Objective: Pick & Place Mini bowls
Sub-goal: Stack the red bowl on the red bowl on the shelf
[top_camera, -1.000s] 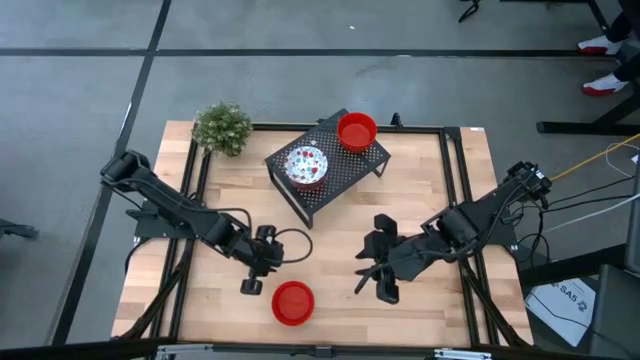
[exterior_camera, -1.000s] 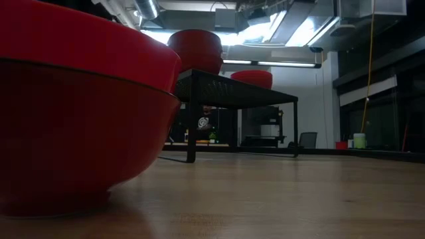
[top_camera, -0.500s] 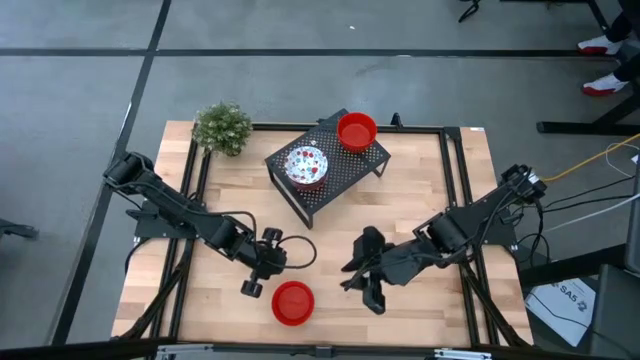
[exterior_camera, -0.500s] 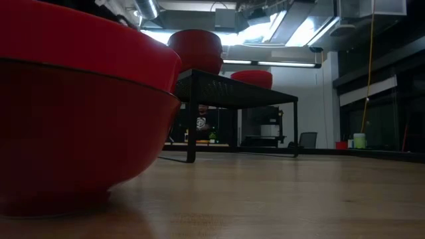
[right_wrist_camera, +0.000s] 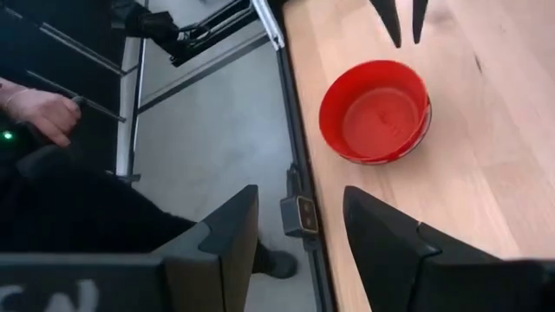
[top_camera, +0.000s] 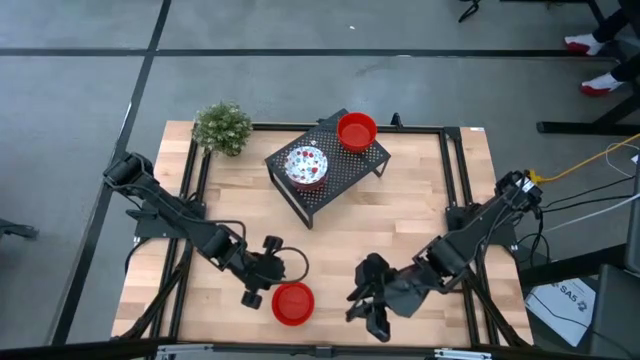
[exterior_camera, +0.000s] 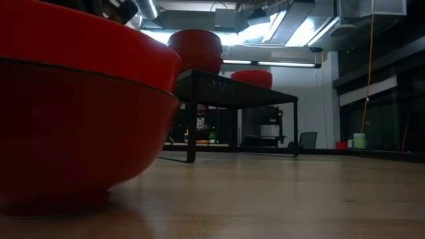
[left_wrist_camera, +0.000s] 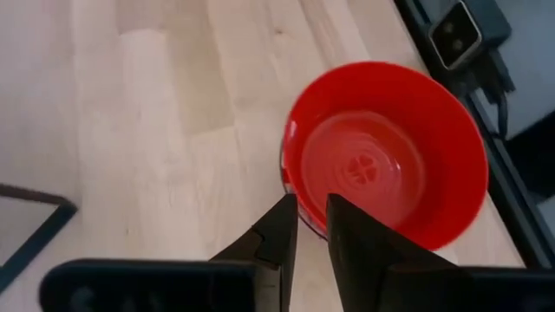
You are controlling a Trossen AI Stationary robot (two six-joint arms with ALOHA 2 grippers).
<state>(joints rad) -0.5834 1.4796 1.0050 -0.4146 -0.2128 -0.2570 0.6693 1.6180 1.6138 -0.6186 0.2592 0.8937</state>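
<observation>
A plain red mini bowl [top_camera: 292, 303] stands on its base near the table's near edge; it fills the left of the low view [exterior_camera: 73, 113]. My left gripper [top_camera: 272, 287] is at the bowl's far-left side. In the left wrist view its fingers [left_wrist_camera: 310, 212] are open by only a narrow gap and point at the bowl's rim [left_wrist_camera: 290, 165]. My right gripper [top_camera: 366, 305] is open to the bowl's right, apart from it, and looks at the bowl [right_wrist_camera: 375, 111]. A floral bowl [top_camera: 306, 165] and another red bowl [top_camera: 356, 131] sit on the black mesh rack [top_camera: 340, 178]. My left gripper has its fingertips [left_wrist_camera: 286, 217] over the red bowl's rim on the bowl's far-left side, coming slanting down from the table's left. Whether they touch the rim, I cannot tell.
A small green potted plant [top_camera: 222, 128] stands at the far left corner. The rack stands on legs at the table's far middle [exterior_camera: 232, 93]. Bare wood lies between rack and bowl [top_camera: 400, 215]. A person's hand [right_wrist_camera: 39, 108] shows beyond the near edge.
My left gripper has moved toward the near edge, closing on the red bowl. My right gripper has moved toward the near edge and a little toward the left. The bowls have stayed in place.
</observation>
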